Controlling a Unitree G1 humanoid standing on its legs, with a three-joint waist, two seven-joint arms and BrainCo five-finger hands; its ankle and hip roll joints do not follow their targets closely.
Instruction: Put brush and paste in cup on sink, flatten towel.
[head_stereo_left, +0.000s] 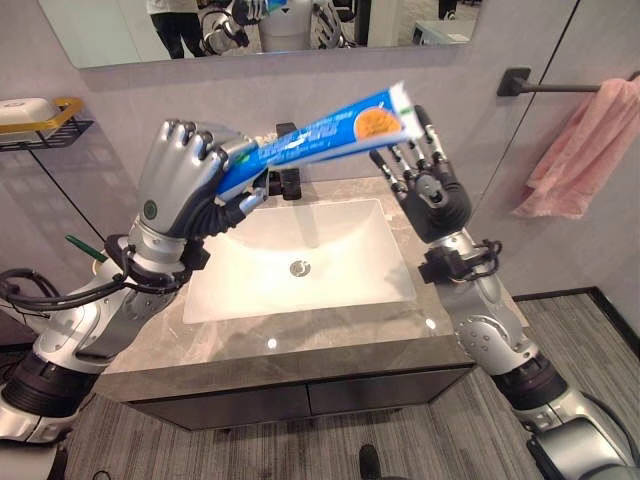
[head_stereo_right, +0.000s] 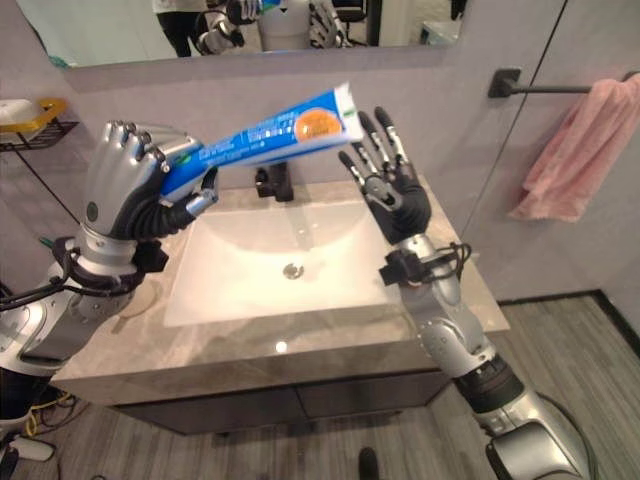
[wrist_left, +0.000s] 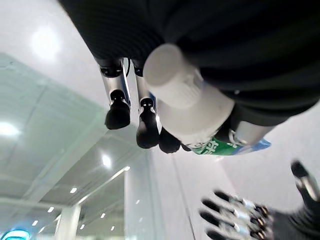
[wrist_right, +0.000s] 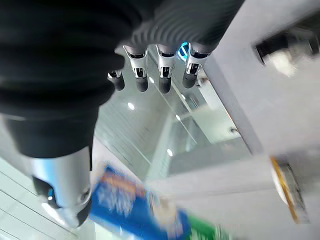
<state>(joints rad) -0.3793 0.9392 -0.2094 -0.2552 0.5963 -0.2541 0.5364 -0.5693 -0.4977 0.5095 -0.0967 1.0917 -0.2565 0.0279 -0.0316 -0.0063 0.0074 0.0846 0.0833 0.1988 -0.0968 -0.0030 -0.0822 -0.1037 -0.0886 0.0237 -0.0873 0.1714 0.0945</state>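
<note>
Above the sink (head_stereo_left: 300, 262) on the desk (head_stereo_left: 300, 345), the left hand (head_stereo_left: 180, 175) curls its fingers round the paste (head_stereo_left: 320, 135). Its white cap end shows in the left wrist view. The right hand (head_stereo_left: 435, 190) spreads straight fingers behind the tube's far end. The pink towel (head_stereo_left: 585, 150) hangs bunched, cut off by the frame.

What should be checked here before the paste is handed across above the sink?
1. Left hand curled round the cap end of the toothpaste tube: ok.
2. Right hand open, fingers straight, beside the tube's flat end: ok.
3. Right hand gripping the tube: not ok.
4. Tube held above the sink basin, past the faucet: ok.
5. Cup position: cannot tell.
6. Pink towel flattened: not ok, bunched on its bar.
</note>
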